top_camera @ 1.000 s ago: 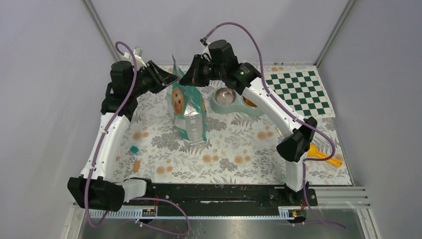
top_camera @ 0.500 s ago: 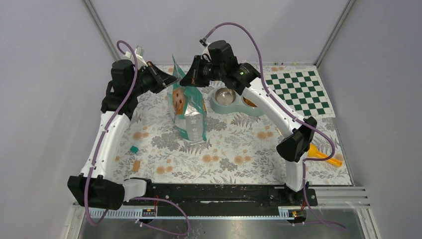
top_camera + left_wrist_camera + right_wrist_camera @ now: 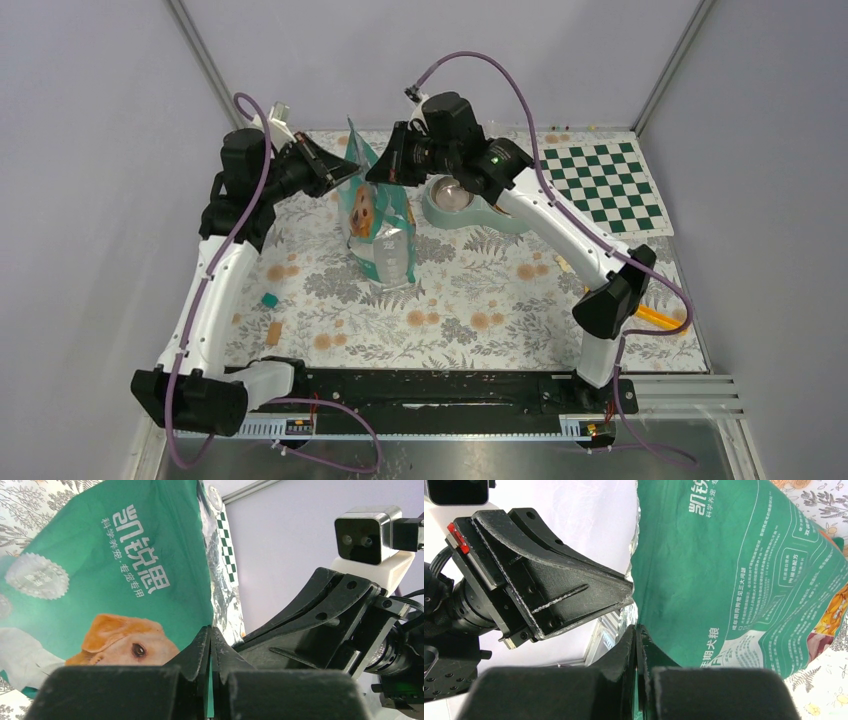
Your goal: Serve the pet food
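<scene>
The teal bag [image 3: 378, 225] with the dog picture stands upright on the floral mat. My left gripper [image 3: 350, 170] is shut on the left side of its top edge, and the left wrist view shows the jaws [image 3: 210, 630] pinching the teal film of the bag [image 3: 115, 570]. My right gripper [image 3: 377, 170] is shut on the opposite side of the top, its jaws [image 3: 636, 629] closed on the bag's edge [image 3: 734, 565]. The two grippers face each other across the bag mouth. No kibble shows; the bag's inside is hidden.
A pale green double feeder [image 3: 478, 216] with a steel bowl [image 3: 453, 192] sits right of the bag, partly under my right arm. A checkerboard [image 3: 598, 185] lies at the back right. The yellow-orange scoop [image 3: 655, 317] lies behind my right elbow. Two small blocks [image 3: 268, 299] lie at the left.
Both grippers have shifted a little nearer with the bag top. The right arm's elbow swung right, covering more of the scoop and feeder. The bag top leans slightly.
</scene>
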Robot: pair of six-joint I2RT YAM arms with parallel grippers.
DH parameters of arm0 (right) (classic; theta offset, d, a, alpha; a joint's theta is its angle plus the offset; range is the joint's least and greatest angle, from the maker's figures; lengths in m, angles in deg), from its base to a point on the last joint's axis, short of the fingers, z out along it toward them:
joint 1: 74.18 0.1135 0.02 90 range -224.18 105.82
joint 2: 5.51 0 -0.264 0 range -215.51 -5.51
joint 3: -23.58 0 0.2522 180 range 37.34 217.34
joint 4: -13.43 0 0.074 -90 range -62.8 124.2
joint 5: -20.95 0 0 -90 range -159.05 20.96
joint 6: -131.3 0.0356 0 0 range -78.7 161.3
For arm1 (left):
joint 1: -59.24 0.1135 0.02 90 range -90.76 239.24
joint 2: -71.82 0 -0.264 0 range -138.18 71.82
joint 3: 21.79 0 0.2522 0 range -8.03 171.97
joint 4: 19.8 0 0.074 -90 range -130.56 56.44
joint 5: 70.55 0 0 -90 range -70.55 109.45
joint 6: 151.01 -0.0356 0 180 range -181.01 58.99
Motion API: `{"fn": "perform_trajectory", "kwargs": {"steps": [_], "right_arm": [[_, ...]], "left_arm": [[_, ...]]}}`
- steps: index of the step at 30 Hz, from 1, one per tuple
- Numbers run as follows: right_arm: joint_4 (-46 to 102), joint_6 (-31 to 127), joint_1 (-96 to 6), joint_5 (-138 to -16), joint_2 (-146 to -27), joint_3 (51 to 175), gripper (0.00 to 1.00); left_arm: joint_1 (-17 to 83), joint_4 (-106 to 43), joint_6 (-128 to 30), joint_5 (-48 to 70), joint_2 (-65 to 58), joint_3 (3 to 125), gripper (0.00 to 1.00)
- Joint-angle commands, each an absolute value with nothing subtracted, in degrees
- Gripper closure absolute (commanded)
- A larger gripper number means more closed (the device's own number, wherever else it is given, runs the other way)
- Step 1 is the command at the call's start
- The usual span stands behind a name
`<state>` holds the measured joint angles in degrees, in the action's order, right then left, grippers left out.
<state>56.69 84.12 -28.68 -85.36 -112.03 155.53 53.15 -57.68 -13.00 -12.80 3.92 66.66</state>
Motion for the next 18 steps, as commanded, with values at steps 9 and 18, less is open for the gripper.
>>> {"fn": "perform_trajectory", "kwargs": {"steps": [9, 18], "right_arm": [[57.6, 82.6, -23.9, -84.5, -102.2, 149.8, 1.0], [59.4, 79.0, -23.9, -80.8, -105.1, 153.5, 1.0]], "left_arm": [[52.9, -62.2, -12.4, -11.5, 10.7, 65.2, 1.0], [52.7, -62.5, -14.4, -10.4, 9.0, 66.3, 1.0]]}}
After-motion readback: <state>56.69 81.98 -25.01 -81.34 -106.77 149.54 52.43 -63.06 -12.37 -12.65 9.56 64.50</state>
